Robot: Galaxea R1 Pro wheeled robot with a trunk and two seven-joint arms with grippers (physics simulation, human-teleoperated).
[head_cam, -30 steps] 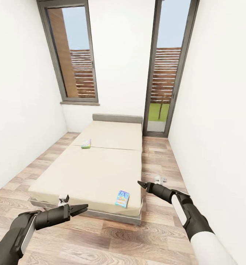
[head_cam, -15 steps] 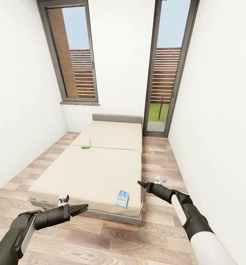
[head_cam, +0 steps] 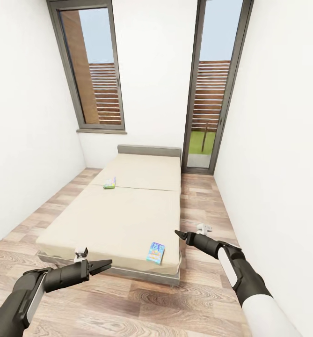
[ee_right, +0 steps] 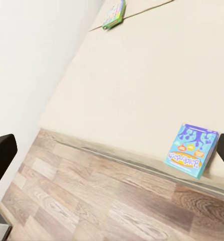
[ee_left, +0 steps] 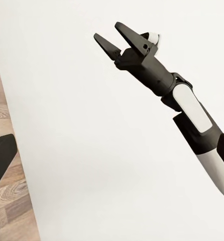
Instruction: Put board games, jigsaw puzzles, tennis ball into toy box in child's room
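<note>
The bed (head_cam: 128,215) with its beige mattress fills the middle of the child's room. A light blue board game (head_cam: 156,252) (ee_right: 192,150) lies flat near the mattress's near right corner. A green-edged board game (head_cam: 109,183) (ee_right: 113,14) lies farther back, on the left side. My left gripper (head_cam: 105,265) hovers open over the floor just before the bed's foot. My right gripper (head_cam: 177,232) (ee_left: 107,30) is open and empty beside the near right corner, a little right of the blue box. The table, toy box, jigsaw puzzles and tennis ball are out of view.
White walls close in on both sides. A tall window (head_cam: 93,70) and a glass door (head_cam: 212,93) stand behind the grey headboard (head_cam: 149,150). Strips of wood-plank floor (head_cam: 198,206) run along either side of the bed and in front of it.
</note>
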